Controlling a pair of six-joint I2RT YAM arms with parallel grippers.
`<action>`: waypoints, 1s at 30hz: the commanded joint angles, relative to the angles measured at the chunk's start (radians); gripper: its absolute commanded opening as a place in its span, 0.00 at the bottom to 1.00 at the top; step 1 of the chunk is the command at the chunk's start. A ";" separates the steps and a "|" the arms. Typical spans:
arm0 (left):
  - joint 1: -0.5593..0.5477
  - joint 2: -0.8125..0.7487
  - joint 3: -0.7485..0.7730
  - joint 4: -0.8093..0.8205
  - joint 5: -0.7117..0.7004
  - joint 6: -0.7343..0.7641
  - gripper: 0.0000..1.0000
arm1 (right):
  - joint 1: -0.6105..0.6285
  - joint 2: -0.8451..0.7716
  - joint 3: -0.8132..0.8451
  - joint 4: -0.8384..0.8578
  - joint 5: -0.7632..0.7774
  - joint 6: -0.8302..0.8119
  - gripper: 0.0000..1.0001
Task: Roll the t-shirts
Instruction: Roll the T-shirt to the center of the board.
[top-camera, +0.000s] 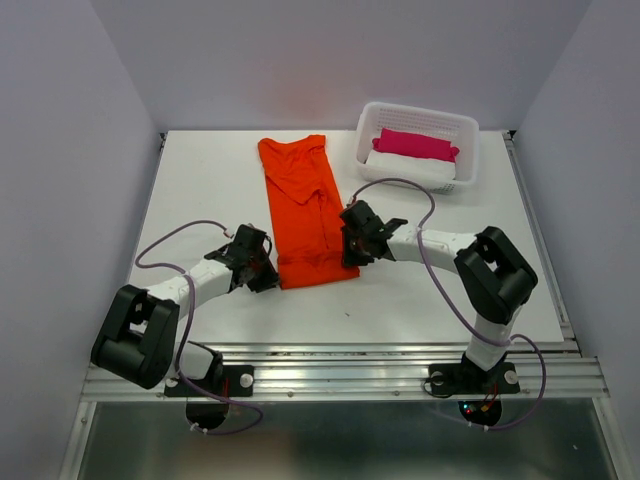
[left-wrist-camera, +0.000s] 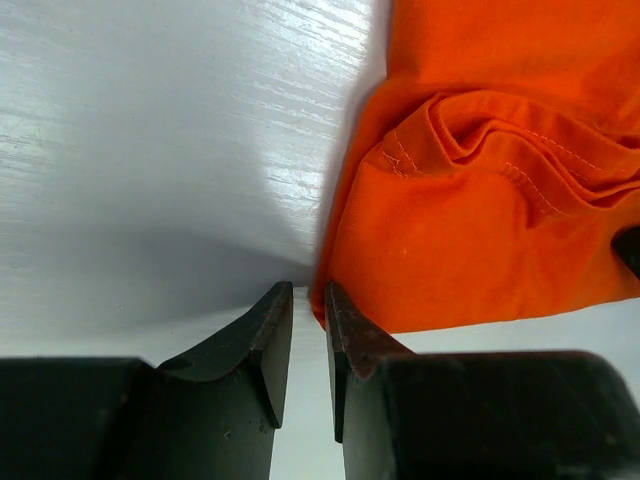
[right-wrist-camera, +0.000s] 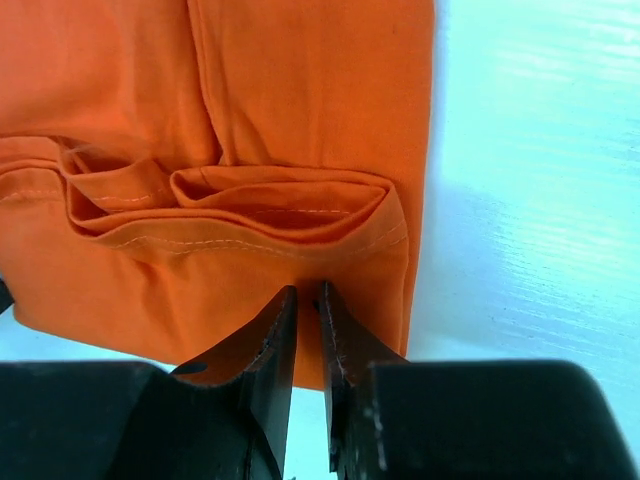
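Fingertip contact at the left hand (left-wrist-camera: 308, 292) is hard to judge: fingers nearly together with a thin slit between them, and bare white surface (left-wrist-camera: 150, 150) shows through it. T-shirt (left-wrist-camera: 480, 230) corner lies just off its right fingertip. T-shirt's far end is cut off in both wrist views. Right hand (right-wrist-camera: 307, 292) is over the t-shirt's near edge; cloth under its fingers hidden. T-shirt lies flat between the two hands, long axis running away from them. Fabric thin, soft, orange-red, stitched edges puckered into folds.

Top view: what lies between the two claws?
The near end of the orange t-shirt, from left claw to right claw; the top view shows it.
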 joint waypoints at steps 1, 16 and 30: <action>-0.008 -0.020 0.020 -0.069 -0.038 0.014 0.31 | 0.001 0.025 -0.016 -0.011 0.013 -0.010 0.21; -0.025 -0.169 0.017 -0.066 -0.013 -0.049 0.58 | -0.043 -0.218 -0.123 -0.019 0.082 0.042 0.44; -0.051 -0.091 -0.032 0.023 0.014 -0.093 0.50 | -0.143 -0.228 -0.335 0.226 -0.260 0.194 0.57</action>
